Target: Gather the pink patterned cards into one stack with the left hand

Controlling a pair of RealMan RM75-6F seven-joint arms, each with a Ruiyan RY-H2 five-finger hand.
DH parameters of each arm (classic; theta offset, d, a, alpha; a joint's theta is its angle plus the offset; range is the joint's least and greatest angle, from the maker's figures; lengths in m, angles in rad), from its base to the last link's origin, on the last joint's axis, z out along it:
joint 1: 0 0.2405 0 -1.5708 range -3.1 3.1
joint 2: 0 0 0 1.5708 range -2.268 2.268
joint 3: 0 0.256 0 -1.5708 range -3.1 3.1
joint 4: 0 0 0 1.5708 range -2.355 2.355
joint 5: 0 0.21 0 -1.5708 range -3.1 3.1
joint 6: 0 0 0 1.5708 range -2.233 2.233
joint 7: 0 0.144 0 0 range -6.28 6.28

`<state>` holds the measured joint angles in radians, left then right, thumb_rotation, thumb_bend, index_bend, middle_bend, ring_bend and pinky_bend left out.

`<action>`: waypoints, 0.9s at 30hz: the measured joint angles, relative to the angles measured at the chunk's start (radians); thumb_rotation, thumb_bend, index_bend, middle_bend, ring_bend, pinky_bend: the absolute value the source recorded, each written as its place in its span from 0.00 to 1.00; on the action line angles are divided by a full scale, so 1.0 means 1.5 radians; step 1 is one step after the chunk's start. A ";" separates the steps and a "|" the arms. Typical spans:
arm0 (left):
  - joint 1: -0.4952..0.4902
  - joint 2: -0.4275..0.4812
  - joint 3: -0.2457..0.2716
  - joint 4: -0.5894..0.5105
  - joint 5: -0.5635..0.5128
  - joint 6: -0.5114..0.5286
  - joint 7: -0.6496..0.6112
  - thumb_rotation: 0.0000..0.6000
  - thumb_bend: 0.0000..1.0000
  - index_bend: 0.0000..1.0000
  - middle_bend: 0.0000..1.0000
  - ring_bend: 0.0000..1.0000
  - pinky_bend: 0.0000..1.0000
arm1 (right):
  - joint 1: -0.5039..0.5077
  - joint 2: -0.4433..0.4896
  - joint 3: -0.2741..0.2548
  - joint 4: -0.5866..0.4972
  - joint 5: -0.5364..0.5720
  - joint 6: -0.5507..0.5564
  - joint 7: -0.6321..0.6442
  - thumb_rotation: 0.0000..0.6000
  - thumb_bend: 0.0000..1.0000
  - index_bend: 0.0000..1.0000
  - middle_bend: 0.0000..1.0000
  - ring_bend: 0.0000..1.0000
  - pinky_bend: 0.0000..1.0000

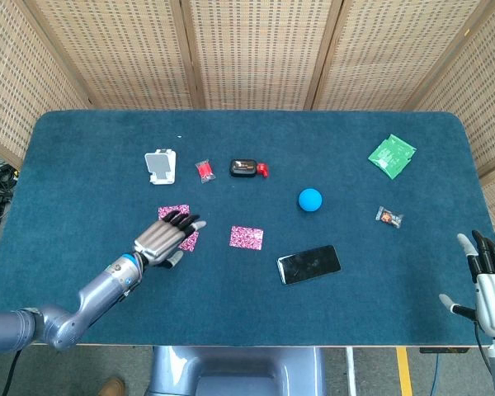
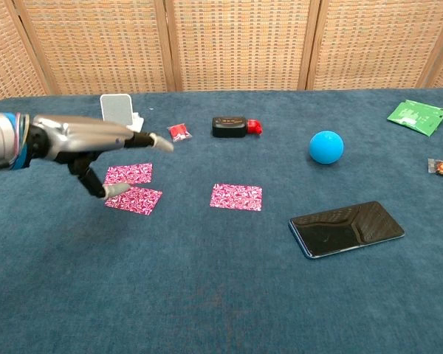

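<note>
Plainly the counter [image 2: 207,295] is soft cloth, so cards may drag or flip. Left hand [image 2: 81,140] hovers released, fingers spread, over two overlapping cards [image 2: 133,188]; the third card [image 2: 236,197] lies well off its fingertips and risks being missed.

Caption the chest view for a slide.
Left hand raised over two adjacent pink cards; a third pink card lies apart.
</note>
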<state>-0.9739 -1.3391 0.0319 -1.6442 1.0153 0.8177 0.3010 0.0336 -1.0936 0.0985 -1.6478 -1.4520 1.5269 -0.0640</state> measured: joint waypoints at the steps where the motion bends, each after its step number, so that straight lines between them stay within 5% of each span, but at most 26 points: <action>1: -0.001 -0.006 -0.012 0.006 0.002 0.002 -0.004 1.00 0.09 0.16 0.00 0.00 0.00 | 0.000 0.000 0.000 0.001 0.001 -0.001 0.000 1.00 0.00 0.00 0.00 0.00 0.00; 16: -0.109 -0.194 -0.101 0.158 -0.220 -0.053 0.090 1.00 0.18 0.26 0.00 0.00 0.00 | -0.002 0.006 0.011 0.015 0.019 0.000 0.019 1.00 0.00 0.00 0.00 0.00 0.00; 27: -0.172 -0.279 -0.114 0.255 -0.290 -0.065 0.159 1.00 0.23 0.27 0.00 0.00 0.00 | -0.004 0.007 0.014 0.020 0.029 -0.002 0.026 1.00 0.00 0.00 0.00 0.00 0.00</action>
<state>-1.2320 -1.7580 -0.1391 -1.2619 0.5798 0.7206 0.5395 0.0281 -1.0837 0.1199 -1.6183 -1.4079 1.5239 -0.0256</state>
